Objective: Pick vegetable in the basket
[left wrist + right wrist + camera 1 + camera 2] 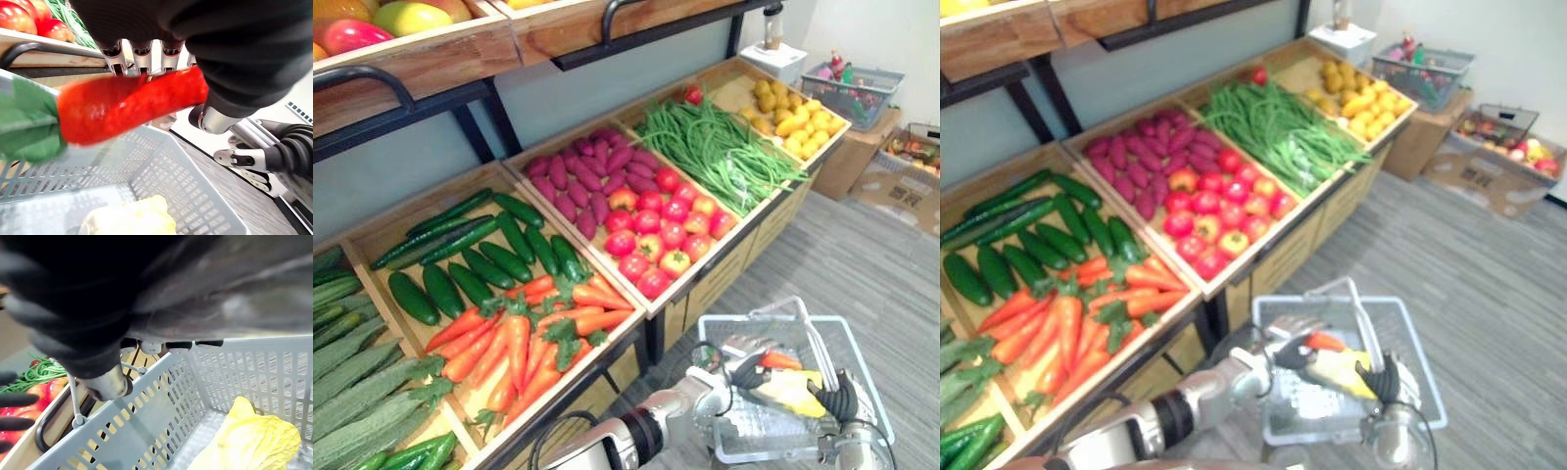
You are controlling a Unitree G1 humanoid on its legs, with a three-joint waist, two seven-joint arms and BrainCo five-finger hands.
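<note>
A grey floor (pixel 862 245) runs beside a wooden produce stand (pixel 720 279) whose crates hold cucumbers, carrots (pixel 514 343), tomatoes and green beans. In front of the stand a pale plastic basket (pixel 186 191) hangs clear of the floor, its wire handle (pixel 813 343) rising towards the right robot hand (pixel 847 403), which sits at the top of it. That hand is probably carrying the basket so it stays under the other arm's reach, and its grip is closed.

The left robot hand (pixel 234 49) is opening around a carrot (pixel 132 105), level just above the basket's open top, with the green leaves (pixel 27 122) sticking out past the rim. A yellow leafy vegetable (pixel 254 440) already lies on the basket floor. The carrot is over the basket but not yet in it. My guess is that it will land beside the yellow one.
</note>
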